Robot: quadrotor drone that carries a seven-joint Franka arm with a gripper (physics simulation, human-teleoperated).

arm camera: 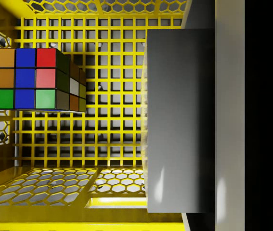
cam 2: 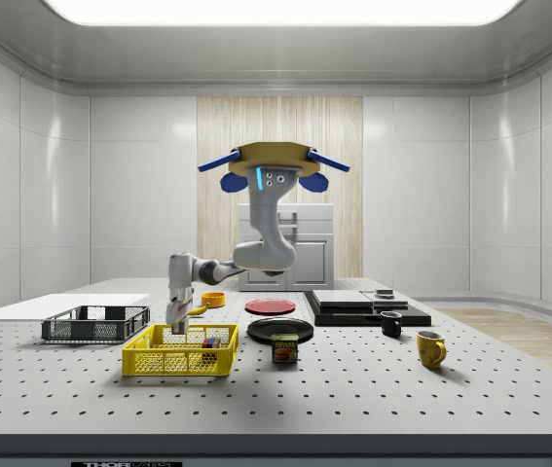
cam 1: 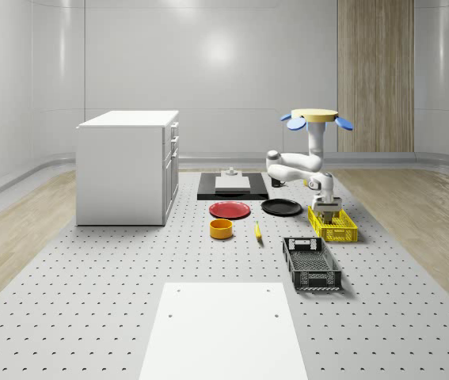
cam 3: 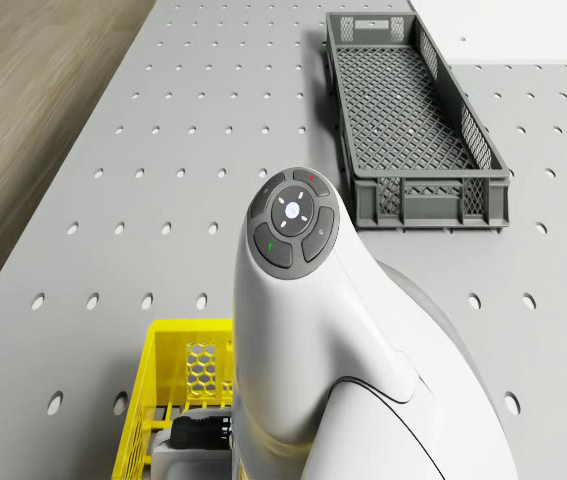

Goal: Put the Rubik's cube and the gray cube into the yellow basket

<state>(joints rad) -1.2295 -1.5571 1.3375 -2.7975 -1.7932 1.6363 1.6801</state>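
Observation:
The drone [cam 1: 316, 117] hovers over the table beside the yellow basket [cam 1: 343, 233], and its arm reaches down into it. My gripper [cam 1: 329, 207] sits low over the basket [cam 2: 159, 362], shut on the gray cube [arm camera: 179, 120], which hangs well above the mesh floor next to a dark finger [arm camera: 266, 120]. The Rubik's cube [arm camera: 25, 78] rests on the basket floor [arm camera: 126, 202], apart from the gray cube and near one corner. In the side view the Rubik's cube [cam 2: 212, 342] shows through the basket wall.
A dark gray crate [cam 1: 311, 264] lies just in front of the basket. A black plate [cam 1: 281, 207], red plate [cam 1: 230, 210], orange bowl [cam 1: 221, 229] and white cabinet [cam 1: 127, 166] stand to the whole-scene view's left. A can [cam 2: 284, 348] and two mugs [cam 2: 431, 347] sit nearby.

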